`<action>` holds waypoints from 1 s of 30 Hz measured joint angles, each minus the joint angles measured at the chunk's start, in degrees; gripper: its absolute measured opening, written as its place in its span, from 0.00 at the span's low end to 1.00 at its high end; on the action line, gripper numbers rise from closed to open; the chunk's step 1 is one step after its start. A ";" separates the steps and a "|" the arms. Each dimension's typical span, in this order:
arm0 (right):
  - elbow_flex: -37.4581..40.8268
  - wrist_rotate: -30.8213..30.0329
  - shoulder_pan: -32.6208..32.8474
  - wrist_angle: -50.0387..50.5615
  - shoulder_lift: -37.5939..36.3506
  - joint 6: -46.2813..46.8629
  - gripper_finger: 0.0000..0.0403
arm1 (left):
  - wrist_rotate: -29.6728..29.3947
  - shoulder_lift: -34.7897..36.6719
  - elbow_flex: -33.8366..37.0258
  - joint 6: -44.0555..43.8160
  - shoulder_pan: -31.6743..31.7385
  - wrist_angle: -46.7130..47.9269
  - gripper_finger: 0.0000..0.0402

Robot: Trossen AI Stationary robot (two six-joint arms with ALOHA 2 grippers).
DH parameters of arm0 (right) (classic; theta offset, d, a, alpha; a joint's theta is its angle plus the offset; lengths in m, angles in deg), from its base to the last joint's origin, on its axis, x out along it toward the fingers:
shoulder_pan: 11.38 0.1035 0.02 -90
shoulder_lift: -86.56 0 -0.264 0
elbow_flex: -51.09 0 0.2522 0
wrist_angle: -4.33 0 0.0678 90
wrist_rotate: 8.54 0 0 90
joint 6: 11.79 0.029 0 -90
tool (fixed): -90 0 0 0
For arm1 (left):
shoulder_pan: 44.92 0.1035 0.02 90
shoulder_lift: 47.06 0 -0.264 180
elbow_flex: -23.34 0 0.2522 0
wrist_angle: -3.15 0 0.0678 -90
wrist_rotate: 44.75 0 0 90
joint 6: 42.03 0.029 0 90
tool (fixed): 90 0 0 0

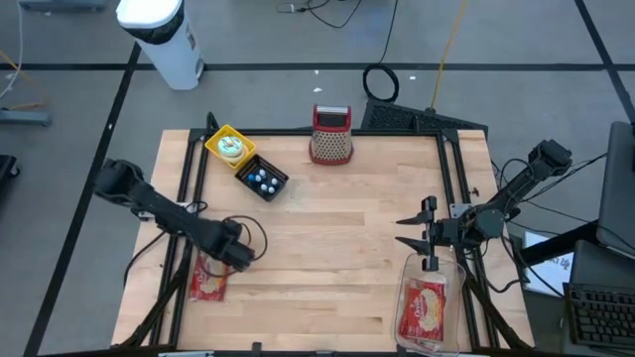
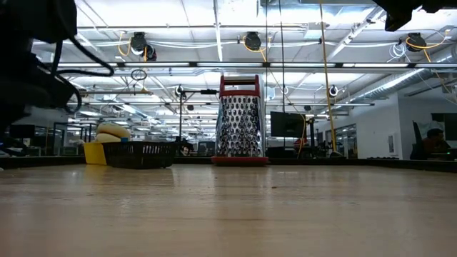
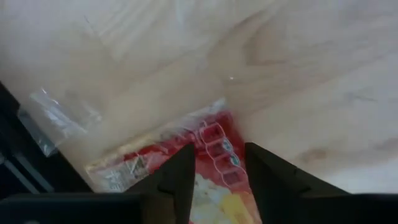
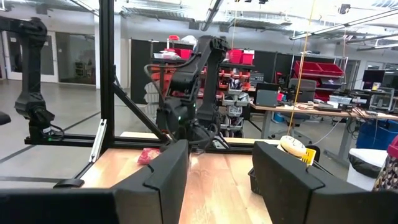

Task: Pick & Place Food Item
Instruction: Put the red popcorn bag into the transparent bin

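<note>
Red food packet (image 1: 208, 282) lay at the worktop's (image 1: 327, 248) near-left edge. Left pincer (image 3: 219, 177) stood over it, fingers spread, not gripping. Right pincer (image 1: 421, 236) waited spread above a second packet (image 1: 423, 309).

Left arm reaches in from the table's left edge, left gripper (image 1: 236, 250) low near the front-left corner, fingers (image 3: 177, 180) parted. Right arm comes in from the right, right gripper (image 1: 421, 238) raised, fingers (image 4: 163, 175) apart, nothing between them.
</note>
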 joint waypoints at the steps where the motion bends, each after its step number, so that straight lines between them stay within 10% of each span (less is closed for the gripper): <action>1: 0.00 0.00 0.00 0.02 0.00 -0.04 0.42 | -0.15 -0.99 0.00 0.01 -0.02 -0.04 0.37; 13: 0.00 -0.02 0.00 0.04 0.00 0.02 0.42 | 1.47 -7.39 -0.18 5.86 1.52 -3.97 0.56; 25: 0.00 -0.02 0.00 0.04 0.00 0.05 0.42 | 1.24 -6.93 -0.15 11.86 1.47 -10.34 0.05; 30: 0.00 -0.03 0.00 0.02 0.01 0.04 0.42 | -2.46 -7.00 -0.96 20.69 1.50 -15.91 0.05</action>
